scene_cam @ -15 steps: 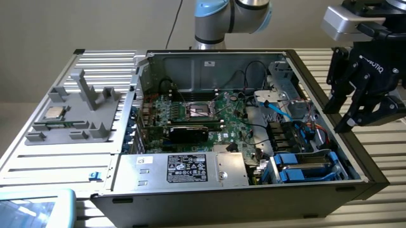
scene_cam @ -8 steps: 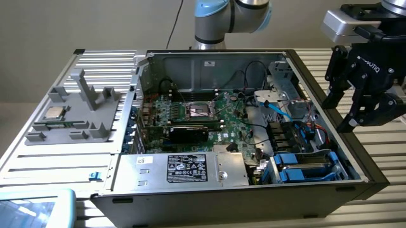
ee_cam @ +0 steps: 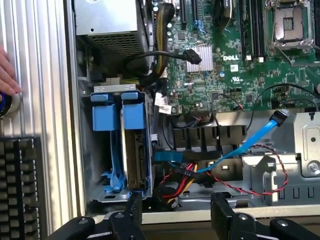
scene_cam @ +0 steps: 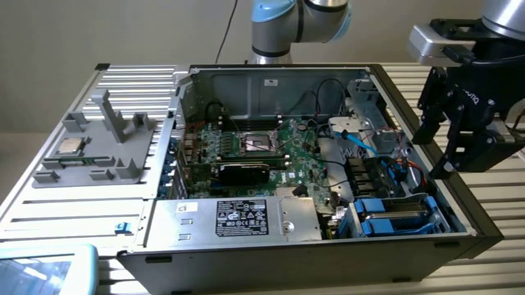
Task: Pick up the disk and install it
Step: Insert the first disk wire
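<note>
The disk point(ee_cam: 136, 160) stands on edge in its blue carrier, seated in the drive bay at the computer case's point(scene_cam: 287, 261) front corner, at the exterior view's right. The pincer point(scene_cam: 449, 165) hangs above that corner, clear of the disk, jaws wide and empty. The wrist view shows its fingers point(ee_cam: 132, 212) apart, and a person's hand point(ee_cam: 7, 70) on the desk point(ee_cam: 40, 75) by a keyboard point(ee_cam: 20, 185).

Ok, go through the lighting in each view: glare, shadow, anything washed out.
Exterior view: strong glare whitens the ribbed silver metal surface at the exterior view's left, the black tool reads as a dark mass, and the blue plastic drive carriers sit in dimmer light inside the case. Wrist view: ribbed metal beside the case glares too, while the green motherboard is evenly lit.
</note>
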Controlling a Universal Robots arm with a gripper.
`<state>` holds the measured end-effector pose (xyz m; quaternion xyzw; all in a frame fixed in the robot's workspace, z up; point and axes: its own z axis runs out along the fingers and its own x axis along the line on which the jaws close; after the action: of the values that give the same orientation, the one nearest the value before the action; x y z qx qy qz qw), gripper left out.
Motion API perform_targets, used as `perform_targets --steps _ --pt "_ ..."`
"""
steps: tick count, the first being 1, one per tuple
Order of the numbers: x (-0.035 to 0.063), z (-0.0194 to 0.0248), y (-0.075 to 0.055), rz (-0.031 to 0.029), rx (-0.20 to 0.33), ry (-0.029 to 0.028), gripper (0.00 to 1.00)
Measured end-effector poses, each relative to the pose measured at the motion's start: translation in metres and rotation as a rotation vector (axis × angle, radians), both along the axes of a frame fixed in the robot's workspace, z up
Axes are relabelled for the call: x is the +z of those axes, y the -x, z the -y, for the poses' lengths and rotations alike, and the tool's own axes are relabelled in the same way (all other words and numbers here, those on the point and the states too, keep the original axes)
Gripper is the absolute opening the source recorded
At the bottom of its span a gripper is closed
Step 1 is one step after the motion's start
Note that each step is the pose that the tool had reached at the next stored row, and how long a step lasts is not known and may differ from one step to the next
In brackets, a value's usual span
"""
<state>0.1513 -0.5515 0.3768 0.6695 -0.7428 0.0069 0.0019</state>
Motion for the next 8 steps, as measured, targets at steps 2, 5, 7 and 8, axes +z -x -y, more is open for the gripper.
perform_targets --steps 2,5,7,8 --pt "-0.0011 -0.0001 0.002 0.0000 -0.011 0.0001 0.65" --pt "-0.0027 -0.0002 0.011 0.0000 -0.017 -0.0001 0.65" --pt "-0.0038 -0.0001 0.018 0.0000 -0.017 -0.0001 0.65" --pt "-0.0048 -0.0002 0.019 0.0008 -0.020 -0.0005 0.65"
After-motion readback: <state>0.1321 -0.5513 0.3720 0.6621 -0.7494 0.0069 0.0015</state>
